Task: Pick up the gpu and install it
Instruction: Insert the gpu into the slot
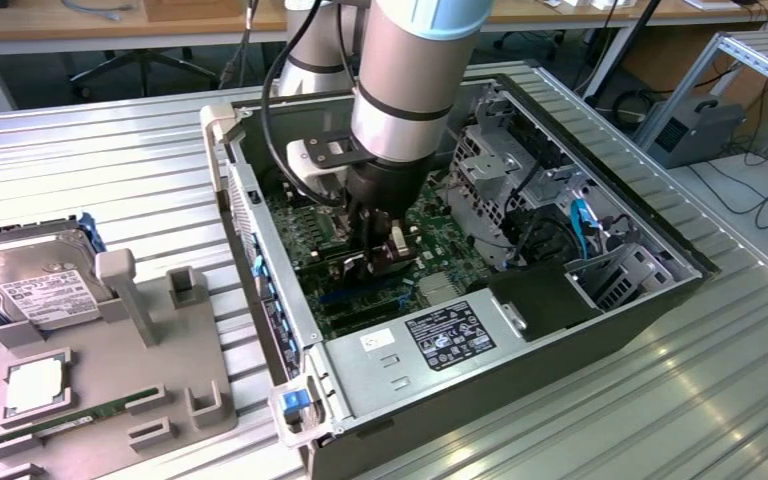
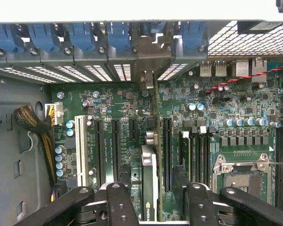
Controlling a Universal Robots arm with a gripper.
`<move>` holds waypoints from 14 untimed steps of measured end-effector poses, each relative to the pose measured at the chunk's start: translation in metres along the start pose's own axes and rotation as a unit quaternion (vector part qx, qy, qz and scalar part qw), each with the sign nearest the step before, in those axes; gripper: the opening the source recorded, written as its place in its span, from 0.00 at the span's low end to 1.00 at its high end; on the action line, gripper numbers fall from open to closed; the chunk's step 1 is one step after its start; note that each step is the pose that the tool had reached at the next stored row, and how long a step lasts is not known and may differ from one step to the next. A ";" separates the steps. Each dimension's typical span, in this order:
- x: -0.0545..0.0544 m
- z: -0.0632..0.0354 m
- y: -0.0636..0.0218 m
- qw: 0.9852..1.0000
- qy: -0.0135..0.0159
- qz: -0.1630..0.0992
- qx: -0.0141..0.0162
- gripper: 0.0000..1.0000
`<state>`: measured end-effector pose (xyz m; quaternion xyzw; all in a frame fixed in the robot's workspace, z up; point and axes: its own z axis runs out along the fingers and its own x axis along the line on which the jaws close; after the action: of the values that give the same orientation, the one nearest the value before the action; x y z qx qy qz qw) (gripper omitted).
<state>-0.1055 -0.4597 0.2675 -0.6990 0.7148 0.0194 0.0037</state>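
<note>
An Nvidia mark (image 2: 147,206) showed on the thin dark-green gpu card (image 2: 149,181); the black sticker (image 1: 448,338) near that card was illegible.

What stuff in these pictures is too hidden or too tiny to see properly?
- Wrist view: whether the gpu is seated in a slot. The card is seen edge-on and covers its own contacts.
- Wrist view: the gpu's near end, cut off by the picture's edge.
- Exterior view: the slot area, hidden behind the arm and end effector.
- Exterior view: the writing on the hard drive label, too small.
</note>
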 end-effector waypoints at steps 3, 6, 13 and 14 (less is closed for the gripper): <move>0.000 0.0000 0.0000 1.000 0.000 0.000 0.000 0.40; 0.000 0.0000 0.0000 1.000 0.000 0.000 0.000 0.27; 0.000 0.0000 0.0000 1.000 0.000 0.000 0.000 0.27; 0.000 0.0002 0.0000 1.000 0.000 0.000 0.000 0.27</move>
<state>-0.1055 -0.4597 0.2674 -0.6990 0.7148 0.0194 0.0037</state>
